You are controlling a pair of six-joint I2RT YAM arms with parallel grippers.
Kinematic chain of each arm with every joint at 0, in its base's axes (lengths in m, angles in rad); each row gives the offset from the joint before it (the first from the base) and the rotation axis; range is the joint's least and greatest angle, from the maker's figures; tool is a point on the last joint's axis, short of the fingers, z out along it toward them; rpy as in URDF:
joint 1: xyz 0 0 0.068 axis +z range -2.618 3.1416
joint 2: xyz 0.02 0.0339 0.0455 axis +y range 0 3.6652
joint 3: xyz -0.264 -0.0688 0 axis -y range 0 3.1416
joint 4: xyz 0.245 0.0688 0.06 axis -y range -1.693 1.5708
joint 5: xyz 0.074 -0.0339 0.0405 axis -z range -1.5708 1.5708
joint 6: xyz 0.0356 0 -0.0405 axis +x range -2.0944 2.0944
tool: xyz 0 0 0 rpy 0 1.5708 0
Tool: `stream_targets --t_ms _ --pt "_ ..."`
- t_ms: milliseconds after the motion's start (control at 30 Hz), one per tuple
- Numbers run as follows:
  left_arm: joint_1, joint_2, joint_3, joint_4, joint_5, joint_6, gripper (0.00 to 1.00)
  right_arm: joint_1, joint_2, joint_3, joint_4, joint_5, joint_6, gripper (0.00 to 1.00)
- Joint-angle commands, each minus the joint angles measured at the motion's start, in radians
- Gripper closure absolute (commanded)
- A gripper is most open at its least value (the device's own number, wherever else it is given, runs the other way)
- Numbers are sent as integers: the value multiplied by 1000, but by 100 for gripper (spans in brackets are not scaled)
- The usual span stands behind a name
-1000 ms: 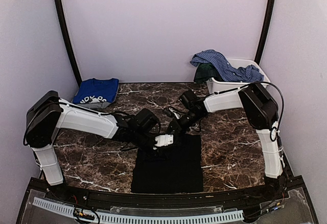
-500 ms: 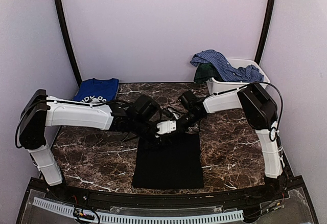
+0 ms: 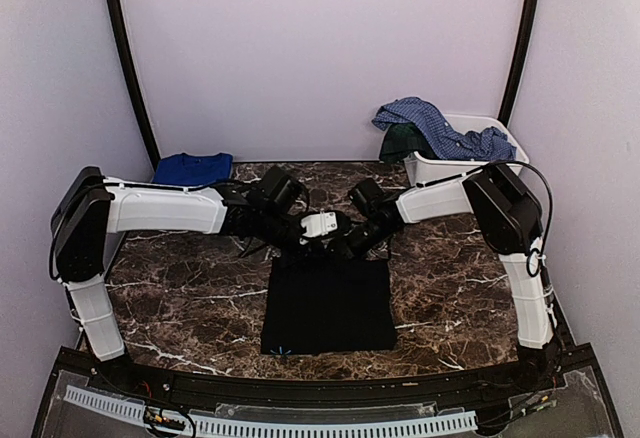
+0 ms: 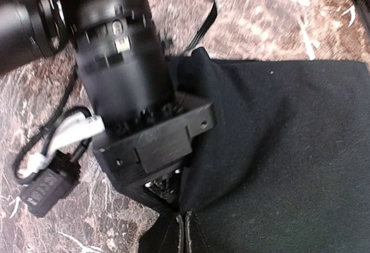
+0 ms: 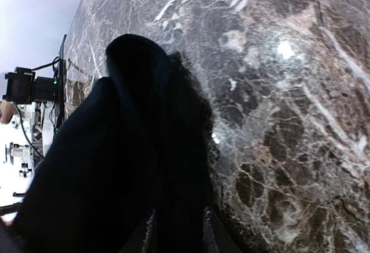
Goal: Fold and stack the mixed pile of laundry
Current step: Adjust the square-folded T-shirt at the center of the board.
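The left pincer pinches the black garment's edge, the right pincer open beside it. I think this pulls it flat on the desk for folding.

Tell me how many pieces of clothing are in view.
4: black garment mid-table, blue tee back left, checked shirt over the bin, green garment beneath. More may hide inside.

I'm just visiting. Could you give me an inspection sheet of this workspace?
Surface: dark marble table.
Job's things: black garment lying mid-table; blue tee folded at back left; blue checked shirt and dark green garment at the white bin.
Clutter: white bin, back right.
Grippers: left gripper shut, right gripper partly open, both at the black garment's far edge.
Cables: black cable looped beside the garment.
Surroundings: plain pale walls, black poles.
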Motion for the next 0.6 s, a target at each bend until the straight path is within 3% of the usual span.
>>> stream_targets --t_ms 0,67,267,400,567 --pt "8 28 16 33 -35 35 100 -4 4 27 -80 81 -29 72" --pt "10 29 -2 59 -52 29 100 -15 -18 51 -114 115 -40 67" --pt "20 -28 -45 135 -114 -49 77 -68 -110 120 -224 238 -76 57" --pt "71 -97 -47 102 -124 -248 68 -111 -237 83 -253 275 -78 51" --pt "132 -232 -184 113 -89 -612 65 -137 -424 -111 -233 292 -68 49"
